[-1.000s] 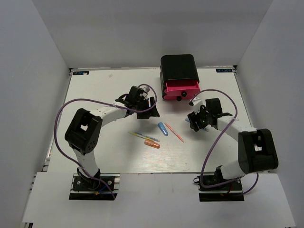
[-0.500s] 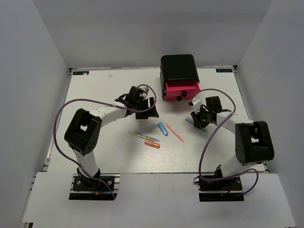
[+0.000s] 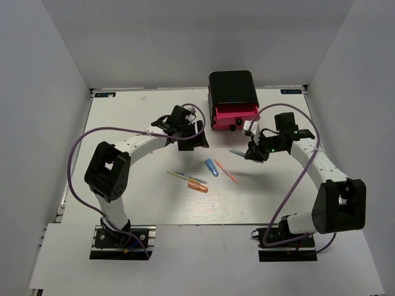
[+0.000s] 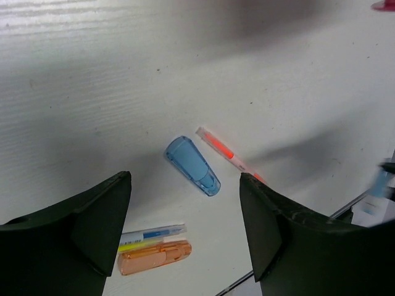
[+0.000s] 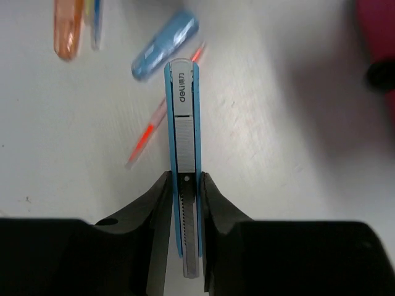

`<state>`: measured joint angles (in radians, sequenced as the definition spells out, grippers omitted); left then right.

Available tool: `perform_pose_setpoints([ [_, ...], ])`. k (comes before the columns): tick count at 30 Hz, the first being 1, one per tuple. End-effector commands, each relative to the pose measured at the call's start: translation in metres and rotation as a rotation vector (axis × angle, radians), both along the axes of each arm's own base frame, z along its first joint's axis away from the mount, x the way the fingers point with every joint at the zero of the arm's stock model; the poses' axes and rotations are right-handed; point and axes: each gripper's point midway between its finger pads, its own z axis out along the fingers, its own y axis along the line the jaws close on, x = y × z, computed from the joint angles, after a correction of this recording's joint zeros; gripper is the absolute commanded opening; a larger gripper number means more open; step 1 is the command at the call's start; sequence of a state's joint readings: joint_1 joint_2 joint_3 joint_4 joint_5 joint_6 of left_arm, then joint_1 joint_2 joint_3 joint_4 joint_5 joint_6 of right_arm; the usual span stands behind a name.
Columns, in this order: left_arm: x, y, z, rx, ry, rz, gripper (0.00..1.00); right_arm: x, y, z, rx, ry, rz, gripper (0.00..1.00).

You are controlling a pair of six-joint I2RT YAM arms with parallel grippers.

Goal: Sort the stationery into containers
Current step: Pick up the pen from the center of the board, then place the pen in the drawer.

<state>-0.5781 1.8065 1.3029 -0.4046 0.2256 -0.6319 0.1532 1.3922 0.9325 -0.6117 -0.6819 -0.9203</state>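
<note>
The glossy black cabinet point(image 3: 232, 89) stands at the back with one pink drawer point(image 3: 236, 114) pulled open. My right gripper point(image 3: 253, 151) is shut on a blue utility knife point(image 5: 184, 117) and holds it above the table in front of the drawer. My left gripper point(image 3: 192, 140) is open and empty, hovering left of the drawer. A blue capsule-shaped piece point(image 4: 192, 165), a red pen point(image 4: 227, 154), an orange highlighter point(image 4: 154, 257), a blue pen and a yellow pen point(image 4: 151, 235) lie on the table beneath my left gripper point(image 4: 185, 180).
The pink drawer front with its black knob point(image 5: 381, 74) shows at the right wrist view's top right corner. The loose stationery lies in the table's middle point(image 3: 203, 176). White walls enclose the table on three sides.
My right arm has swung outward and risen, with the blue knife now pointing left, nearer the drawer. My left gripper has risen slightly.
</note>
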Motion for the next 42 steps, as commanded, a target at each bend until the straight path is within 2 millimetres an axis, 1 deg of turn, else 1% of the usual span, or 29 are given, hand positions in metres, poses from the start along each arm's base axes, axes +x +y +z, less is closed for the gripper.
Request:
perform_pose_setpoints([
  [1, -0.004, 0.001, 0.013, 0.004, 0.004, 0.027, 0.81, -0.003, 0.026, 0.065, 0.161, -0.142, 0.181, 0.04],
  [2, -0.004, 0.001, 0.013, 0.004, 0.004, 0.027, 0.81, 0.000, 0.034, 0.084, 0.203, -0.177, 0.200, 0.04],
  [3, -0.004, 0.001, 0.013, 0.004, 0.004, 0.027, 0.81, 0.009, 0.036, 0.102, 0.217, -0.229, 0.204, 0.04],
  [4, -0.004, 0.001, 0.013, 0.004, 0.004, 0.027, 0.81, 0.014, 0.040, 0.113, 0.242, -0.243, 0.196, 0.04],
  [5, -0.004, 0.001, 0.013, 0.004, 0.004, 0.027, 0.81, 0.025, 0.044, 0.134, 0.261, -0.301, 0.203, 0.04],
  [6, -0.006, -0.002, 0.013, 0.000, 0.009, 0.025, 0.81, 0.032, 0.045, 0.142, 0.268, -0.337, 0.206, 0.04],
  [7, -0.007, 0.000, 0.012, 0.012, 0.014, 0.031, 0.81, 0.041, 0.047, 0.150, 0.276, -0.374, 0.205, 0.04],
  [8, -0.007, -0.001, 0.010, 0.015, 0.029, 0.039, 0.81, 0.057, 0.049, 0.163, 0.277, -0.429, 0.206, 0.04],
  [9, -0.004, -0.003, 0.017, 0.004, 0.025, 0.047, 0.81, 0.063, 0.050, 0.167, 0.277, -0.443, 0.203, 0.04],
  [10, -0.006, -0.007, 0.017, 0.009, 0.032, 0.038, 0.81, 0.071, 0.049, 0.170, 0.276, -0.443, 0.178, 0.04],
  [11, -0.008, -0.004, 0.012, 0.027, 0.057, 0.052, 0.81, 0.085, 0.051, 0.182, 0.281, -0.495, 0.185, 0.02],
  [12, -0.006, -0.006, 0.018, 0.019, 0.056, 0.059, 0.81, 0.094, 0.053, 0.191, 0.283, -0.520, 0.190, 0.02],
  [14, -0.007, -0.008, 0.016, 0.027, 0.066, 0.064, 0.81, 0.113, 0.056, 0.202, 0.283, -0.584, 0.201, 0.02],
  [16, -0.007, -0.008, 0.016, 0.027, 0.066, 0.064, 0.81, 0.124, 0.058, 0.204, 0.285, -0.630, 0.226, 0.02],
  [19, -0.010, -0.012, 0.017, 0.024, 0.070, 0.062, 0.81, 0.143, 0.066, 0.194, 0.295, -0.681, 0.286, 0.04],
  [20, -0.012, -0.011, 0.012, 0.035, 0.085, 0.062, 0.81, 0.156, 0.067, 0.186, 0.286, -0.667, 0.288, 0.05],
  [22, -0.012, -0.011, 0.012, 0.032, 0.090, 0.069, 0.81, 0.159, 0.069, 0.179, 0.291, -0.635, 0.305, 0.07],
  [23, -0.012, -0.011, 0.012, 0.032, 0.090, 0.069, 0.81, 0.156, 0.067, 0.168, 0.280, -0.592, 0.313, 0.09],
  [24, -0.012, -0.011, 0.016, 0.025, 0.081, 0.069, 0.81, 0.168, 0.068, 0.166, 0.270, -0.601, 0.322, 0.09],
  [25, -0.015, -0.012, 0.013, 0.036, 0.084, 0.065, 0.81, 0.170, 0.069, 0.164, 0.265, -0.596, 0.324, 0.09],
  [29, -0.017, -0.010, 0.013, 0.033, 0.089, 0.072, 0.81, 0.181, 0.065, 0.148, 0.236, -0.587, 0.304, 0.10],
  [30, -0.017, -0.010, 0.013, 0.033, 0.089, 0.072, 0.81, 0.182, 0.064, 0.145, 0.232, -0.578, 0.298, 0.12],
  [32, -0.017, -0.010, 0.013, 0.033, 0.089, 0.072, 0.81, 0.183, 0.061, 0.139, 0.224, -0.562, 0.294, 0.21],
  [34, -0.017, -0.011, 0.016, 0.029, 0.093, 0.080, 0.81, 0.179, 0.060, 0.135, 0.222, -0.541, 0.293, 0.32],
  [36, -0.019, -0.015, 0.019, 0.025, 0.097, 0.079, 0.82, 0.174, 0.058, 0.133, 0.220, -0.533, 0.290, 0.37],
  [37, -0.018, -0.014, 0.018, 0.036, 0.100, 0.084, 0.82, 0.173, 0.058, 0.133, 0.222, -0.531, 0.287, 0.46],
  [38, -0.018, -0.014, 0.018, 0.032, 0.105, 0.093, 0.82, 0.172, 0.057, 0.134, 0.223, -0.530, 0.282, 0.51],
  [41, -0.021, -0.017, 0.012, 0.049, 0.142, 0.113, 0.82, 0.167, 0.057, 0.144, 0.238, -0.549, 0.261, 0.51],
  [42, -0.024, -0.022, 0.009, 0.051, 0.160, 0.116, 0.82, 0.167, 0.056, 0.148, 0.251, -0.531, 0.237, 0.51],
])
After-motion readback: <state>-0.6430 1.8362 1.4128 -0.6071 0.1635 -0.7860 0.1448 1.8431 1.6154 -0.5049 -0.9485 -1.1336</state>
